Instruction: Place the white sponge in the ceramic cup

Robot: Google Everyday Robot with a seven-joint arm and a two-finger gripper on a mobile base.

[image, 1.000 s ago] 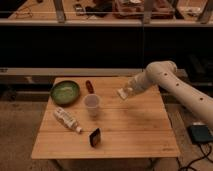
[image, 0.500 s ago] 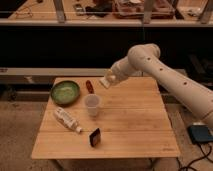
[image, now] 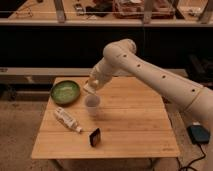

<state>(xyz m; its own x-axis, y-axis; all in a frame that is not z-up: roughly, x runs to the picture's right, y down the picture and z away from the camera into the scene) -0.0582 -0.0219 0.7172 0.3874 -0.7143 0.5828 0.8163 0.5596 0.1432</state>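
Note:
The ceramic cup [image: 92,105], a pale tapered tumbler, stands upright on the wooden table [image: 135,125], left of its middle. Directly above the cup's rim hangs my gripper [image: 92,88], at the end of the white arm that reaches in from the right. It is shut on the white sponge [image: 89,88], a small off-white block that sits a little above the cup's mouth and slightly toward its far left side.
A green round bowl [image: 66,92] sits at the table's back left, close to the gripper. A white bottle [image: 67,120] lies on its side near the left edge. A small dark block [image: 95,137] stands near the front edge. A dark device [image: 200,134] lies on the floor at the right.
The arm has swung left across the table, carrying the sponge from the right half to a spot just above the cup. The things on the table have not moved.

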